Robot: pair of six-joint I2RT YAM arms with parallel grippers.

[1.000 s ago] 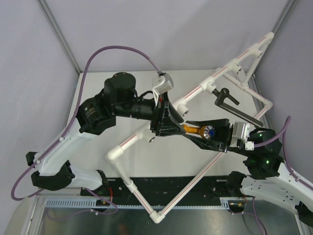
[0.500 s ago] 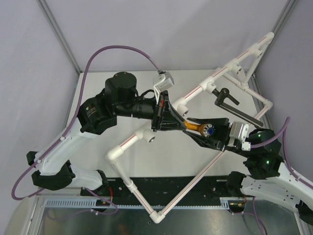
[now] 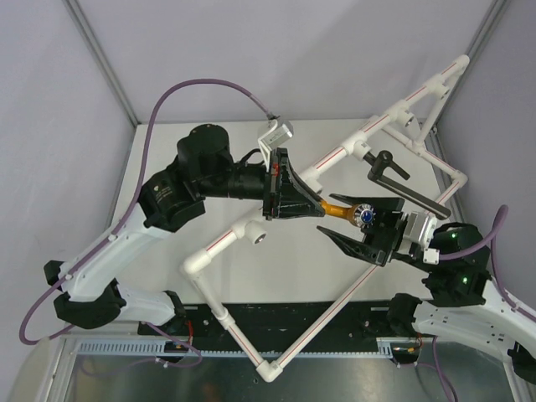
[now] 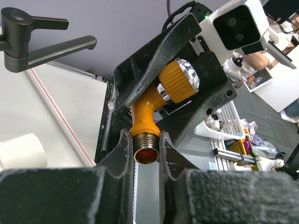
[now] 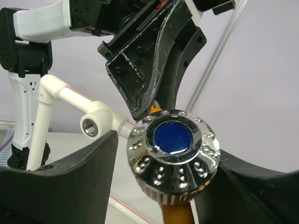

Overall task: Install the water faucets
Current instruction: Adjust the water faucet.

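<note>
Halfway, seemingly: one tap on the white pipe frame (image 3: 219,241), one in the air.
Nearest, the right claw (image 3: 331,215) is spread either side of the shiny blue-capped knob (image 5: 173,142) of the orange-brass tap (image 4: 145,109), held clear of the frame's middle run, its threaded end pinched by the left claw (image 4: 144,137). The frame's open socket (image 3: 258,238) waits beside it. Farther along the frame, the black tap (image 3: 387,164) looks mounted.

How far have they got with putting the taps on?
The black tap already looks fitted on the white pipe frame. In hand: the left claw grips the orange tap by its threaded end, with the right claw open around its knob. Left: screwing it into the frame's empty socket.
</note>
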